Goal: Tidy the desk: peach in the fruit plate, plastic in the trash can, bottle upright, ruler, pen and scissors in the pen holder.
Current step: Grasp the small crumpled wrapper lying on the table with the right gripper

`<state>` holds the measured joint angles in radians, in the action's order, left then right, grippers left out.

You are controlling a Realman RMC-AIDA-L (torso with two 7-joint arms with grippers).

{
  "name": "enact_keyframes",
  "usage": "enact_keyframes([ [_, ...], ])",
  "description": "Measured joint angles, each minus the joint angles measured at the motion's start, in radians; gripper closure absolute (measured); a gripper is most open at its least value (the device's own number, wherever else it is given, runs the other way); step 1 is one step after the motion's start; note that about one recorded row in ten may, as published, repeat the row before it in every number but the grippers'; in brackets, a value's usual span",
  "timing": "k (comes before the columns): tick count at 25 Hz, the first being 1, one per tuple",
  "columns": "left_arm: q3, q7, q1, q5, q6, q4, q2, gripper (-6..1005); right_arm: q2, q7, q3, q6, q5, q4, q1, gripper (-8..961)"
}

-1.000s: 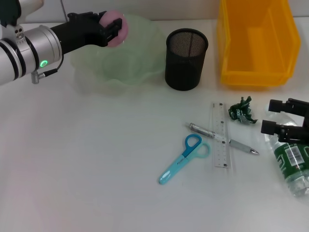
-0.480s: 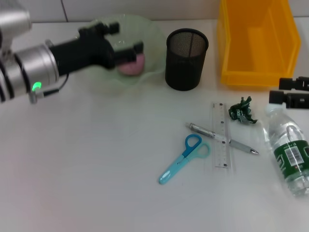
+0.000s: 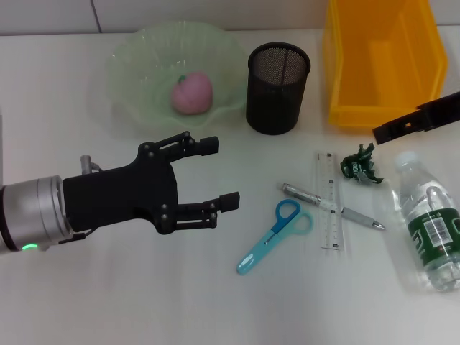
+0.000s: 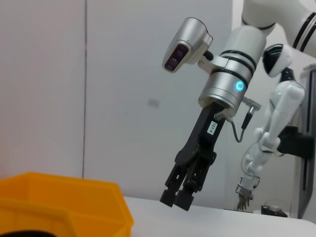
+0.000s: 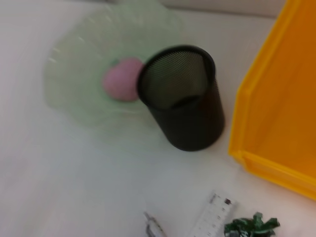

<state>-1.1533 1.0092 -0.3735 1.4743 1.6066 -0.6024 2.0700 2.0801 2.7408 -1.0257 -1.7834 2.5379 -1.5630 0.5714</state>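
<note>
1. Jaws of the left gripper (image 3: 215, 172) were spread wide and empty, above bare desk (image 3: 108, 287) between the fruit plate (image 3: 136, 65) and the scissors (image 3: 269, 237).
2. Right gripper (image 4: 178, 196) appeared closed on nothing, raised near the yellow bin (image 3: 381, 65).
3. Peach (image 3: 191, 94) lay in the fruit plate.
4. Ruler (image 3: 329, 208), pen (image 3: 323, 203), crumpled plastic (image 3: 359, 164) and the bottle (image 3: 430, 230), lying on its side, remained on the desk beside the pen holder (image 3: 277, 88).

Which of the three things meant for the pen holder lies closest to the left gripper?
The blue scissors: they lie nearest the open left gripper; the pen and ruler lie beyond.
</note>
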Motion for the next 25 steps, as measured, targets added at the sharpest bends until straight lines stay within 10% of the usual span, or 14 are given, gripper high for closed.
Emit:
enact_keyframes([
  [12,0.009,-0.007,0.008,0.001,-0.018,0.051,-0.002,139,0.000,-0.083,-0.281,0.168,0.126,0.093,0.021,120],
  [25,0.009,-0.001,0.007,0.002,-0.023,0.056,-0.002,142,-0.002,-0.475,-0.303,0.200,0.172,0.144,0.033,123],
])
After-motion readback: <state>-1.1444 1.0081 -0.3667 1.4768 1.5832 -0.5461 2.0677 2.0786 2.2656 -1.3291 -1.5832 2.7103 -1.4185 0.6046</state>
